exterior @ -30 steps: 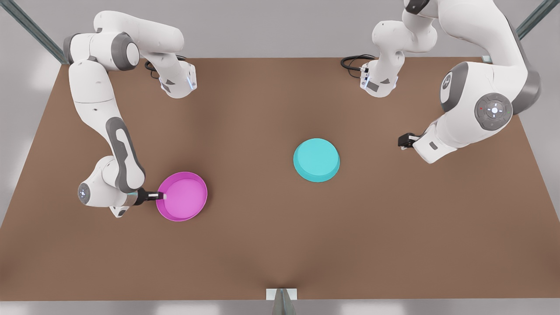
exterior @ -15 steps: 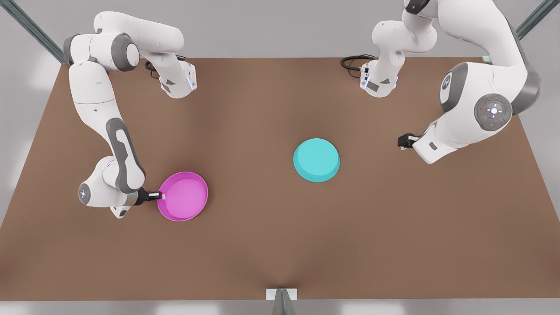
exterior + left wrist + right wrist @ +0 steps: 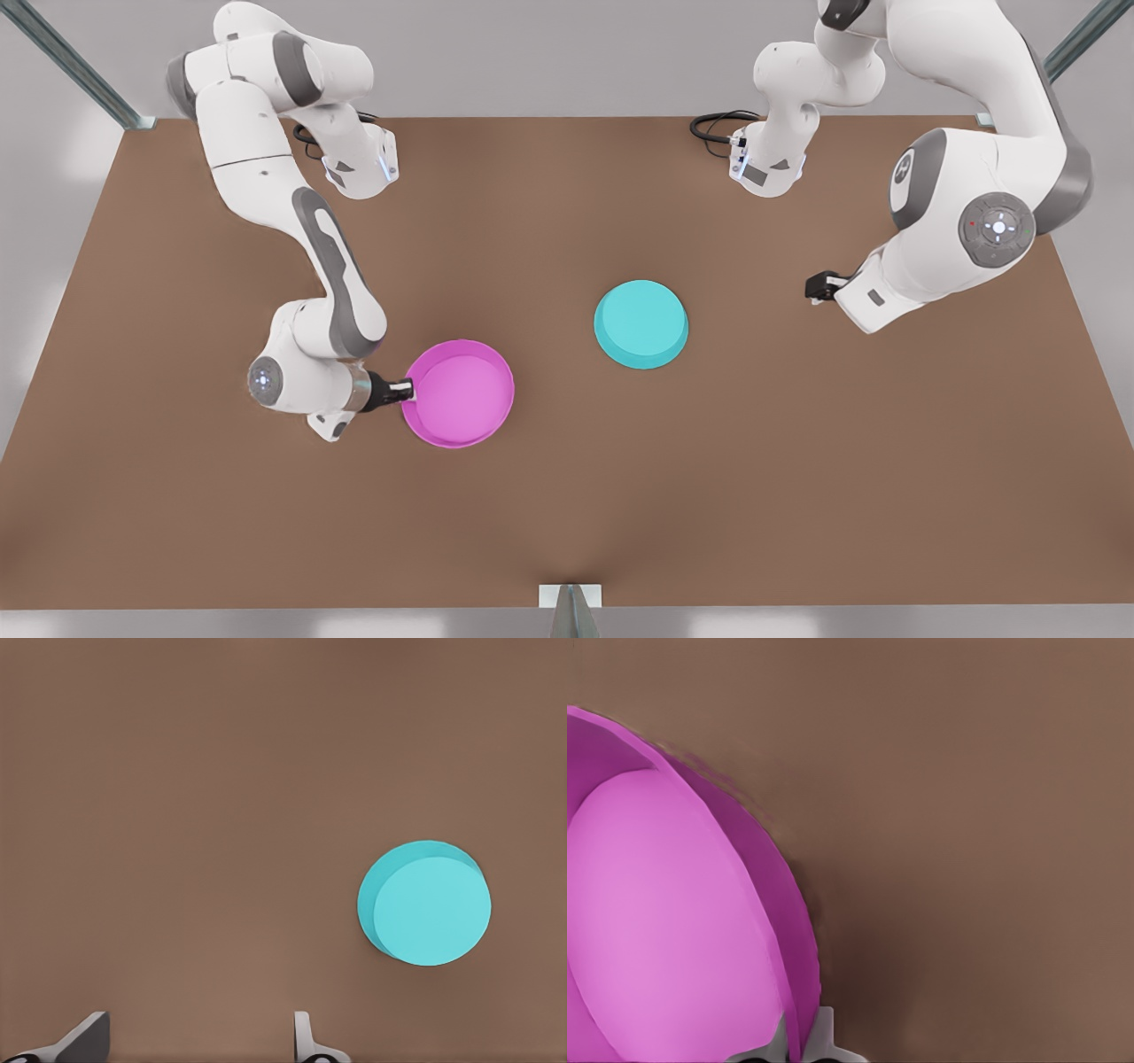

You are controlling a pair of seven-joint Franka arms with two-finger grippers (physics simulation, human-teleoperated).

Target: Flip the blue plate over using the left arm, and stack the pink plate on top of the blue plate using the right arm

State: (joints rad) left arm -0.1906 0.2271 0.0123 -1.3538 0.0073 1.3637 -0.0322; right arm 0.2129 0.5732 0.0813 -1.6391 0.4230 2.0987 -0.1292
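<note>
Brown tabletop fills the scene, with grey wall behind. At the front view's left, the right gripper (image 3: 400, 391) is clamped on the pink plate's (image 3: 461, 392) rim, one finger (image 3: 824, 1032) outside the wall, the dish facing up. The blue plate (image 3: 640, 323) sits base-up mid-table, well apart from the pink one. At the front view's right, the left gripper (image 3: 817, 287) waits apart from it, fingers (image 3: 303, 1035) spread and empty. The risk, I judge: a one-edge rim pinch lets the pink plate sag or slip, so it could land off-centre on the blue base and slide off.
</note>
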